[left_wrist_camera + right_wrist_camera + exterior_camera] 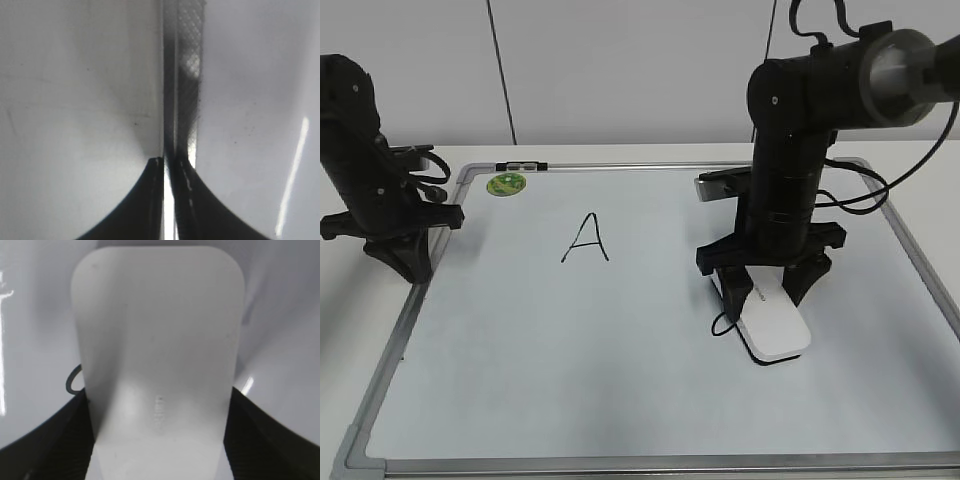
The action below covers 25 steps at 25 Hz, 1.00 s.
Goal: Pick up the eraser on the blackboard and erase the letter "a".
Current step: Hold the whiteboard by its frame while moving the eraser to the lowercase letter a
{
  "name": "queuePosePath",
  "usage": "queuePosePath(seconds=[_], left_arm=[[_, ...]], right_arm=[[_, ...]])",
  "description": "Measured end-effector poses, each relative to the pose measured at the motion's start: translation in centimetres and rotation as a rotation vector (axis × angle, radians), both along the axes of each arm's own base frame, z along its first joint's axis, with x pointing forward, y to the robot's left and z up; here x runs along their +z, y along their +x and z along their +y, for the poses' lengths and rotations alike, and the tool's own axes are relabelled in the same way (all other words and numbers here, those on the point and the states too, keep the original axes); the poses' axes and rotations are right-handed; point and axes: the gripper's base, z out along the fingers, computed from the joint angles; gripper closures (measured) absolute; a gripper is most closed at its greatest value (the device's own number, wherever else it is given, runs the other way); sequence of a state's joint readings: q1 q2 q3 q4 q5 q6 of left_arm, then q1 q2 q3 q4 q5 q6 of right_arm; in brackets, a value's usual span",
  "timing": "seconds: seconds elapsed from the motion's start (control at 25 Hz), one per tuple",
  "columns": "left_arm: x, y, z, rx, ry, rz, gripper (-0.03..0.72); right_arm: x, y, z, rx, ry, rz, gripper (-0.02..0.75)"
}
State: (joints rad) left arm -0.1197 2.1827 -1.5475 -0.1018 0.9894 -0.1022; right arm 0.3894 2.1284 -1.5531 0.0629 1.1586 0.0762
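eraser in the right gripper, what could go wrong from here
The eraser lies over most of the letter "a"; only a dark loop shows at its left edge, so a short or misaimed stroke may leave ink behind. The right gripper leaves the eraser's near end sticking out, so pressing down could tilt or slip it. A wide leftward wipe could smear the capital A.

Both arms are mostly matte black. The right black arm [788, 150] is built of thick cylindrical segments, with a grey, blurred round end cap [898, 62] at its upper joint and thin black cables [855, 195] looping beside it. Its black gripper [765, 285] spreads into broad angular fingers. The left black arm [365, 165] is blockier, carrying a short cable loop, and its gripper [167, 200] tapers into curved dark fingers.
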Motion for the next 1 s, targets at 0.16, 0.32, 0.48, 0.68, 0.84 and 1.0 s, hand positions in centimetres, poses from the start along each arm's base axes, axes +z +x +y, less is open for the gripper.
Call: queuePosePath(seconds=[0.16, 0.32, 0.48, 0.68, 0.84, 1.0], left_arm=[[0.0, 0.0, 0.0, 0.0, 0.0, 0.0, 0.662], [0.0, 0.0, 0.0, 0.0, 0.0, 0.0, 0.662], [0.0, 0.0, 0.0, 0.0, 0.0, 0.0, 0.66], [0.0, 0.0, 0.0, 0.0, 0.0, 0.0, 0.66], [0.0, 0.0, 0.0, 0.0, 0.0, 0.0, 0.66], [0.0, 0.0, 0.0, 0.0, 0.0, 0.0, 0.66]], right_arm=[[-0.4, -0.1, 0.7, 0.026, -0.024, 0.012, 0.215], [-0.6, -0.6, 1.8, 0.072, -0.052, 0.01, 0.215], [-0.5, -1.7, 4.4, 0.146, -0.02, 0.034, 0.215], [-0.2, -3.1, 7.6, 0.192, 0.051, 0.066, 0.215], [-0.1, -2.9, 7.8, 0.197, 0.029, 0.062, 0.215], [-0.3, -2.0, 6.6, 0.147, 0.004, 0.052, 0.215]])
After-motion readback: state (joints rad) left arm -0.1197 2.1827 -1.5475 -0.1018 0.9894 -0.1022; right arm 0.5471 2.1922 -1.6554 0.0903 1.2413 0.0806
